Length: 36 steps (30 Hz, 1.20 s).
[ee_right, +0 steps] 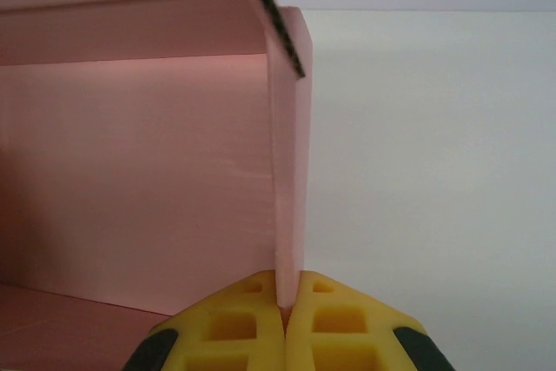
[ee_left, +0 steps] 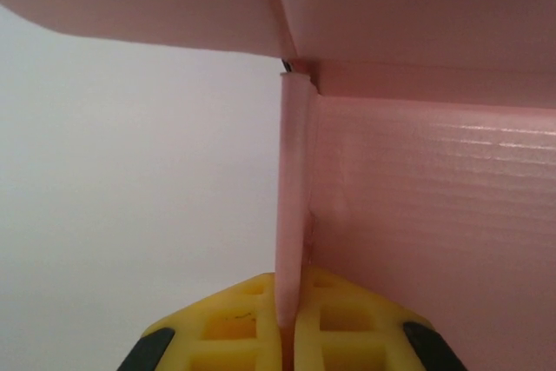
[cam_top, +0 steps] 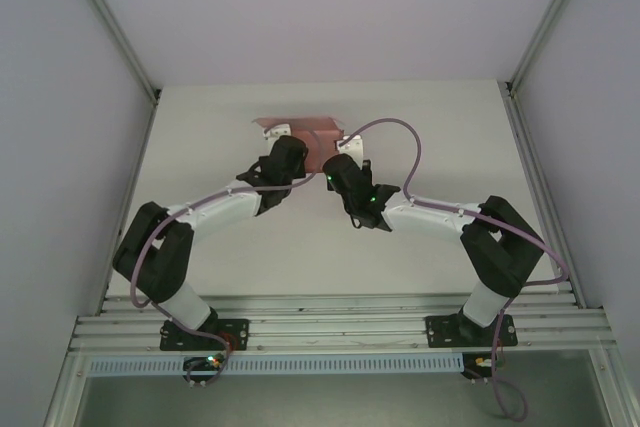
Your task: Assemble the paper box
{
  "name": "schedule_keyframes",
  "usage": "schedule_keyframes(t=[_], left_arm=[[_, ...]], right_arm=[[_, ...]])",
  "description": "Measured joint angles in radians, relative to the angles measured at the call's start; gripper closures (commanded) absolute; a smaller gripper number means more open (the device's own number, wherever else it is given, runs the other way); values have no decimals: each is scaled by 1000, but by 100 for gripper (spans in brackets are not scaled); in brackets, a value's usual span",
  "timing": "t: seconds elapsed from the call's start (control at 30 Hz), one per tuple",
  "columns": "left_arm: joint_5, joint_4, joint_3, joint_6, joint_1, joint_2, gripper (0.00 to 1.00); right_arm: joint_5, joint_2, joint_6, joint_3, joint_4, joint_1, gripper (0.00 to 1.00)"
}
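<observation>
Paper box, count: one paper box (cam_top: 302,128), pink, lay on the white table (cam_top: 430,137).
Paper box, place: it sat at the far middle of the table, just ahead of both wrists, with a gripper at each end.
Paper box, shape from the left wrist: it was partly folded (ee_left: 434,215). One ribbed wall stood to the right of one thin upright panel, and one flap spread overhead.
Paper box, shape from the right wrist: one broad wall (ee_right: 130,162) stood with a floor strip at the lower left. One upright side panel stood at its right end, and one flap above showed a dark cut edge.
Arms, count: two arms, both bent inward so that their wrists nearly met at the middle.
Left gripper: it was at the box's left end in the top view (cam_top: 283,140). In its own view (ee_left: 289,306), its two yellow pads (ee_left: 230,323) were pressed together on the thin upright panel, pinching its lower edge.
Right gripper: it was at the box's right end in the top view (cam_top: 347,145). In its own view (ee_right: 284,300), its two yellow pads (ee_right: 234,323) were squeezed onto the side panel, whose edge ran down between them.
Cables, count: two purple cables (cam_top: 400,132), one along each arm.
Table beside the box: plain white on the outer side of each pinched panel.
</observation>
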Motion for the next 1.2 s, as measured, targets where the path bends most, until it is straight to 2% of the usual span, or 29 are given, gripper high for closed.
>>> schedule_keyframes(t=[0.1,0.2,0.3,0.43,0.5,0.6,0.7,0.8,0.97,1.1,1.2], left_arm=[[19,-10,-3,33,11,-2,57],[87,-14,-23,59,23,-32,41],[172,-27,-48,75,23,-103,28],[258,-60,-55,78,22,-202,20],[280,-71,-58,77,23,-234,19],[313,-72,-74,67,35,-244,25],[378,-72,-101,42,78,-238,27],[473,-47,-132,10,132,-226,36],[625,18,-160,-30,190,-170,41],[655,31,-159,-37,190,-122,46],[653,34,-158,-45,193,-97,56]], right_arm=[[9,0,0,11,-29,0,100],[8,5,25,55,-109,-6,100],[0,23,74,116,-203,-20,100],[-26,50,151,148,-313,-37,100],[-50,56,183,140,-350,-42,100],[-75,56,207,118,-367,-45,100],[-90,56,216,105,-372,-45,100],[-94,50,218,86,-360,-45,100],[-97,45,219,76,-356,-45,100],[-104,43,219,76,-341,-45,100],[-105,43,219,76,-341,-51,100]])
